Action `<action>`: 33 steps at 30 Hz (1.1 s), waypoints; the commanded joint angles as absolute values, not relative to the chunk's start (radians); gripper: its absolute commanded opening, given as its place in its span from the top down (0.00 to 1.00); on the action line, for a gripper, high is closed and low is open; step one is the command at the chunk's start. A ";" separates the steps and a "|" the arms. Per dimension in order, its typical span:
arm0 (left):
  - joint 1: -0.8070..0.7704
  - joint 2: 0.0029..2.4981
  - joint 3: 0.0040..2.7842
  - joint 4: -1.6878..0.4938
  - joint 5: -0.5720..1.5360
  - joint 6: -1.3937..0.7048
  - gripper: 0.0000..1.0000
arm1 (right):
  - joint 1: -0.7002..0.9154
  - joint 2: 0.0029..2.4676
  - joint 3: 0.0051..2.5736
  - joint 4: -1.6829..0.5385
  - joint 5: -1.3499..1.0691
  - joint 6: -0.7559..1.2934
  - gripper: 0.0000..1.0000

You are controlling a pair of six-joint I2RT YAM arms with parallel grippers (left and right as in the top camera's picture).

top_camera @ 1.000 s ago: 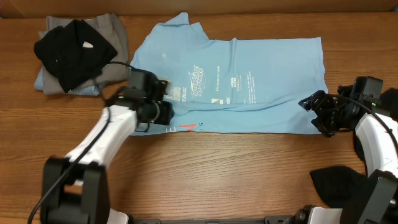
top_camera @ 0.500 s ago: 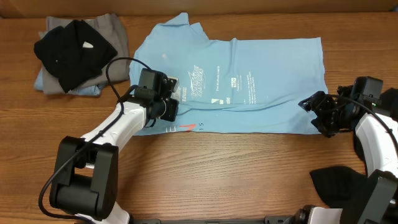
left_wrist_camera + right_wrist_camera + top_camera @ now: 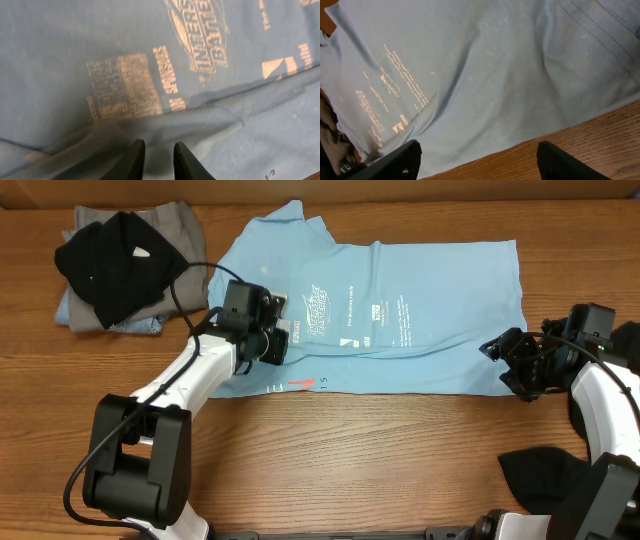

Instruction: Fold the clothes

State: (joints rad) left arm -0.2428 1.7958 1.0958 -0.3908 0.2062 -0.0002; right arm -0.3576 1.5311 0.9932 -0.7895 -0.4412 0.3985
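Sky-blue T-shirt (image 3: 420,290) lay spread flat across the far middle of the table (image 3: 350,460) in the overhead view, its collar to the left and its hem to the right. My left arm reached from the near left up and rightward, bent at the elbow, and my left gripper (image 3: 270,330) sat low over the shirt's left part, beside the printed lettering (image 3: 318,305). My right arm came in from the right edge, with my right gripper (image 3: 505,360) at the shirt's near right corner. At the far left lay a black garment (image 3: 115,260) on top of a grey garment (image 3: 185,230) and a pale blue garment (image 3: 75,315).

From my left wrist, the left gripper (image 3: 159,155) pointed down at the T-shirt (image 3: 75,40), its jaws with only a thin gap between them, just before a raised ridge (image 3: 200,117) of cloth. I could not tell whether any cloth was caught.

From my right wrist, the right gripper (image 3: 480,165) stood wide apart and held nothing, above the T-shirt (image 3: 495,65) edge and the bare table (image 3: 600,135).
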 commanded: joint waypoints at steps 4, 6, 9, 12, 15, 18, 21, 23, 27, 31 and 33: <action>-0.250 1.807 1.123 -0.421 0.230 0.008 0.76 | -0.356 1.538 1.015 -0.788 -0.447 0.392 0.23; -0.257 1.806 1.123 -0.477 0.253 0.008 0.78 | -0.356 1.538 1.015 -0.790 -0.447 0.392 0.23; -0.267 1.804 1.123 -0.570 0.262 0.008 0.79 | -0.356 1.538 1.015 -0.797 -0.447 0.387 0.23; -0.273 1.803 1.123 -0.617 0.261 0.023 0.77 | -0.356 1.538 1.015 -0.795 -0.447 0.385 0.23; -0.276 1.804 1.121 -0.639 0.249 0.033 0.76 | -0.356 1.538 1.015 -0.792 -0.447 0.385 0.23; -0.276 1.805 1.118 -0.601 0.159 0.039 0.73 | -0.356 1.538 1.015 -0.791 -0.447 0.385 0.23; -0.276 1.811 1.111 -0.538 0.121 0.043 0.68 | -0.356 1.538 1.015 -0.792 -0.447 0.385 0.23; -0.276 1.819 1.107 -0.515 0.124 0.046 0.67 | -0.356 1.538 1.015 -0.792 -0.447 0.385 0.23; -0.290 1.846 1.107 -0.526 0.159 0.045 0.68 | -0.356 1.538 1.015 -0.795 -0.447 0.385 0.23; -0.314 1.877 1.106 -0.519 0.149 0.045 0.67 | -0.356 1.538 1.015 -0.795 -0.447 0.385 0.23; -0.319 1.889 1.106 -0.507 0.146 0.046 0.66 | -0.356 1.538 1.015 -0.795 -0.447 0.385 0.23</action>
State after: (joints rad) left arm -0.3027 1.8606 1.1084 -0.5194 0.1520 0.0280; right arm -0.3576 1.5311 0.9932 -0.7982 -0.4408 0.3916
